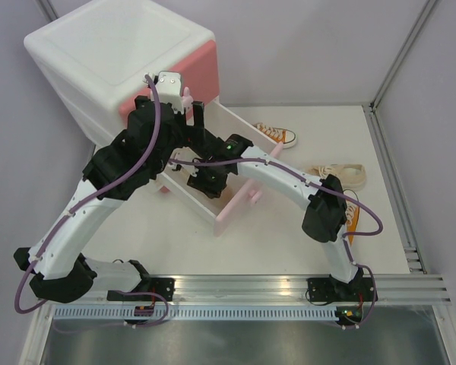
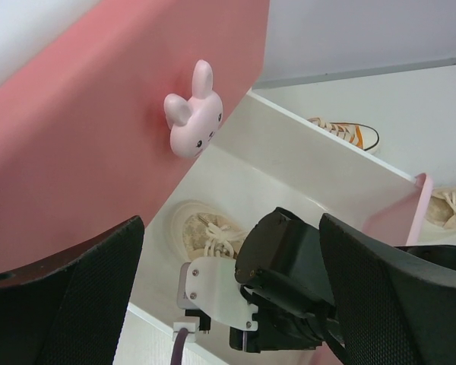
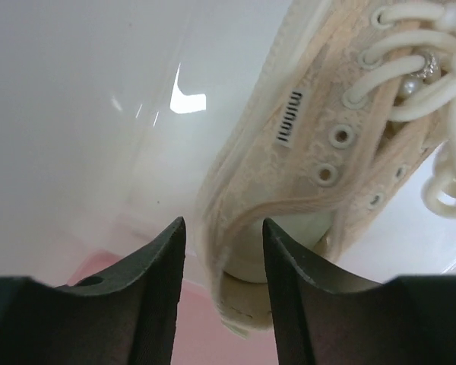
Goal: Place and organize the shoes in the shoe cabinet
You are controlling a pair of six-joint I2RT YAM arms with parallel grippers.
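The right gripper [image 3: 223, 224] is seen with its fingers [image 3: 156, 289] parted part-way, lowered into the pulled-out lower drawer [image 1: 247, 125] of the shoe cabinet [image 1: 114, 53]. The heel of a cream sneaker [image 3: 327, 152] lies in the gap between the fingers. This shoe rests on the white drawer floor, with its laces toward the upper right of the wrist view. A sliver of space is visible between the heel and one finger. Whether the other finger touches the canvas cannot be told, since it overlaps the shoe.

The left gripper [image 2: 232, 220] is held with its fingers spread wide, gripping nothing. It is poised just in front of the pink upper drawer front [image 2: 99, 137], near the bunny-shaped knob [image 2: 191, 114] but apart from it. Below it, the right arm's wrist [image 2: 289, 281] is seen reaching into the open drawer beside the cream shoe.

Three shoes are left on the table [image 1: 273, 251] outside the cabinet. An orange sneaker [image 1: 277, 134] lies just beyond the drawer's far wall. A second cream sneaker [image 1: 342, 173] lies further right. A second orange sneaker [image 1: 352, 217] is partly hidden behind the right arm's elbow.
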